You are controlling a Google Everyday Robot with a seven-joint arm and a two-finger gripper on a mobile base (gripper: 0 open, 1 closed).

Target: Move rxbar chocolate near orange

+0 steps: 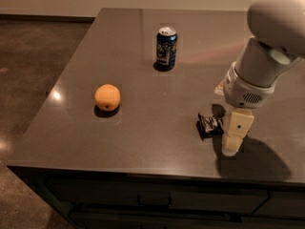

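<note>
The rxbar chocolate (pixel 208 125), a small black-wrapped bar, lies on the dark grey table (pixel 143 142) at the front right. My gripper (pixel 235 136) hangs down from the white arm (pixel 259 66) right at the bar's right end and covers that end. The gripper's tip is at or just above the table top. The orange (pixel 107 97) sits on the table's left side, well apart from the bar.
A blue soda can (pixel 166 48) stands upright at the table's middle back. The table's front edge (pixel 143 170) runs close below the bar and the gripper. The left edge drops to a brown floor (pixel 33 80).
</note>
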